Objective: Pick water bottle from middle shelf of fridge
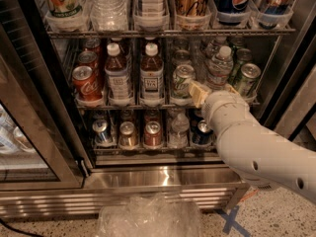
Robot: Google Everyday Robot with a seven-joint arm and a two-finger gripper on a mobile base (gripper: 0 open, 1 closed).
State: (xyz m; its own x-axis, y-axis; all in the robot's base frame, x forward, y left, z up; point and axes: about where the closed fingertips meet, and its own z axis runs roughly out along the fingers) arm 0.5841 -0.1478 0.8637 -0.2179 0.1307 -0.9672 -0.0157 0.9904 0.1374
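Observation:
The water bottle (218, 67), clear and ribbed with a white cap, stands at the right of the middle shelf (126, 104) inside the fridge (163, 177). My gripper (214, 91) is at the shelf's front edge, right in front of the bottle's lower part. One cream fingertip (198, 93) shows to the bottle's left and another to its right, so the gripper is open around the bottle's base. My white arm (261, 152) comes in from the lower right and hides the bottle's bottom.
On the middle shelf are red cola cans (83, 81), two brown tea bottles (116, 75) and green cans (183, 80) either side of the bottle. Small cans fill the lower rack (153, 132). The glass door (29, 132) stands shut at left. Crumpled plastic (148, 216) lies on the floor.

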